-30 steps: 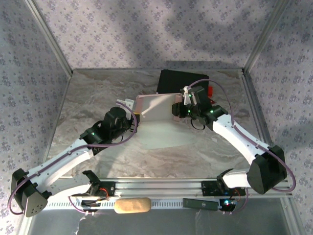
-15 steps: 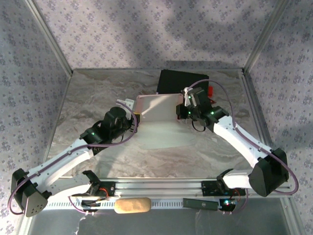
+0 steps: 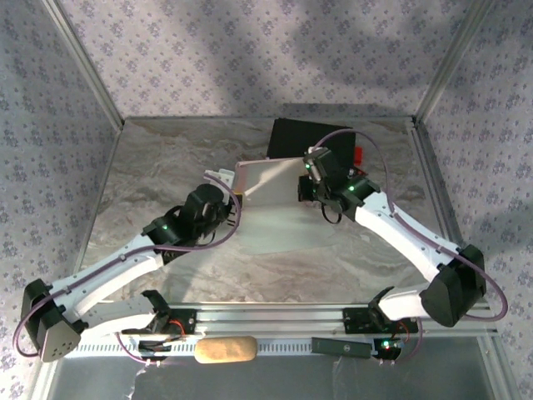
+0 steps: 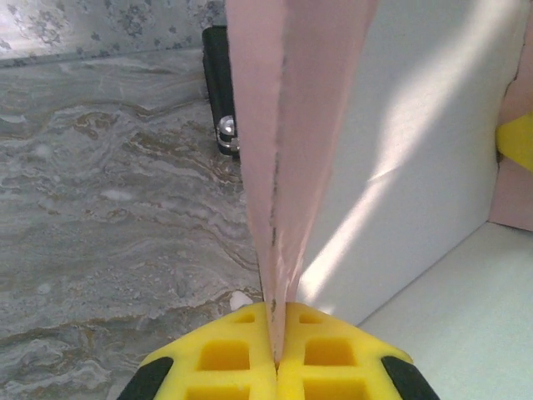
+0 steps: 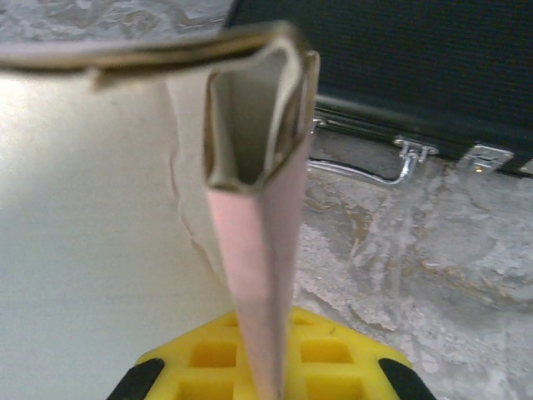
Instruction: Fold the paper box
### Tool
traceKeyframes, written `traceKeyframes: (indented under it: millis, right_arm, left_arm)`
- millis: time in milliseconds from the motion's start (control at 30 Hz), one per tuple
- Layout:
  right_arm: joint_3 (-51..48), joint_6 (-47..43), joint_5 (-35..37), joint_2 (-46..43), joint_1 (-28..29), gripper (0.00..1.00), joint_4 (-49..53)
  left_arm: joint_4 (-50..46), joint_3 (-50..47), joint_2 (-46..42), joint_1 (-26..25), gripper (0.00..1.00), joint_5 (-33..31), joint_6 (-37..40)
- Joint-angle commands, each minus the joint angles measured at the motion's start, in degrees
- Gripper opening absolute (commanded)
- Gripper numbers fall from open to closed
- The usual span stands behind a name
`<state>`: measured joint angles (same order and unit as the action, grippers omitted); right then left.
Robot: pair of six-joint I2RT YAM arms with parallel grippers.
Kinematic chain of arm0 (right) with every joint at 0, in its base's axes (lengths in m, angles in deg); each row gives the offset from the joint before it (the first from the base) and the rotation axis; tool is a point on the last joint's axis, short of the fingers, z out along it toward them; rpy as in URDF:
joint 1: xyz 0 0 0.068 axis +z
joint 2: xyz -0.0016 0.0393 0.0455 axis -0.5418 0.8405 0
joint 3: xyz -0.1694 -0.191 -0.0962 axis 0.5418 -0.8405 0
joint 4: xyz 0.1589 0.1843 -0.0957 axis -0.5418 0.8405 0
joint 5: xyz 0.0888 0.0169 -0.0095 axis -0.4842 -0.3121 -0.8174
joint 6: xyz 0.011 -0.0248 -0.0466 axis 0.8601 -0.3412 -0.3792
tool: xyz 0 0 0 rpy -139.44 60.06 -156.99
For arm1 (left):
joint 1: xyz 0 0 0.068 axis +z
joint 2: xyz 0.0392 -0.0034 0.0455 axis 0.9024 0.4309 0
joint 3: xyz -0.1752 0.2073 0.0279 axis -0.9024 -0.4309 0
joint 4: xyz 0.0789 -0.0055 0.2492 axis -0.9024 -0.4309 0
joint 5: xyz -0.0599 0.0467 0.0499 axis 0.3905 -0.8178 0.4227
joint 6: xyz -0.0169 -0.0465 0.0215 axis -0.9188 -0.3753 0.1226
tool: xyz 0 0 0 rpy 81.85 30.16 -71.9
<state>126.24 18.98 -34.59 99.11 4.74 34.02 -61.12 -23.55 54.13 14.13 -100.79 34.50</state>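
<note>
Mid-fold: left pincer [image 4: 276, 337] and right pincer [image 5: 265, 367] each clamped a paper box [image 3: 268, 182] side wall — next likely needed walls pressed inward.

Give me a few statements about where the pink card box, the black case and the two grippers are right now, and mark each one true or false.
1. The left gripper is shut on an edge of the thin pink paper box. True.
2. The right gripper hangs open, holding nothing. False: it is shut on a folded side of the paper box.
3. The black rectangular hard case lies beyond the paper box, toward the far wall. True.
4. The paper box lies inside the hard case. False: it is out on the marbled grey table, nearer the arms than the case.
</note>
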Motion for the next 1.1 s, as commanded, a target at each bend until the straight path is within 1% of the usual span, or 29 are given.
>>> traceKeyframes:
  millis: [0, 100, 200, 400, 700, 900, 1067]
  right_arm:
    - [3.30, 6.06, 13.83, 1.78, 1.41, 0.00, 7.40]
    - [4.07, 9.11, 17.01, 2.16, 1.79, 0.00, 10.40]
    - [4.83, 10.94, 18.32, 2.69, 1.83, 0.00, 11.94]
    - [7.86, 14.13, 23.85, 5.11, 3.19, 0.00, 16.28]
    - [12.14, 22.32, 30.38, 8.42, 4.43, 0.00, 23.63]
    - [13.80, 22.88, 33.26, 10.00, 7.39, 0.00, 23.93]
    - [15.87, 25.79, 35.77, 11.88, 8.75, 0.00, 27.76]
  left_arm:
    - [0.95, 3.14, 0.40, -2.17, 0.00, -6.01, -0.57]
    - [0.95, 3.09, 0.64, -2.68, 0.00, -8.22, -1.10]
    - [1.20, 2.98, 0.70, -2.74, 0.00, -8.11, -1.37]
    - [1.77, 3.55, 2.10, -3.31, 0.00, -7.50, -2.11]
    - [2.64, 4.09, 3.45, -4.39, 0.00, -7.98, -3.04]
    - [3.83, 4.45, 5.23, -5.52, 0.00, -7.98, -3.48]
    - [4.25, 4.91, 6.50, -6.40, 0.00, -8.96, -3.66]
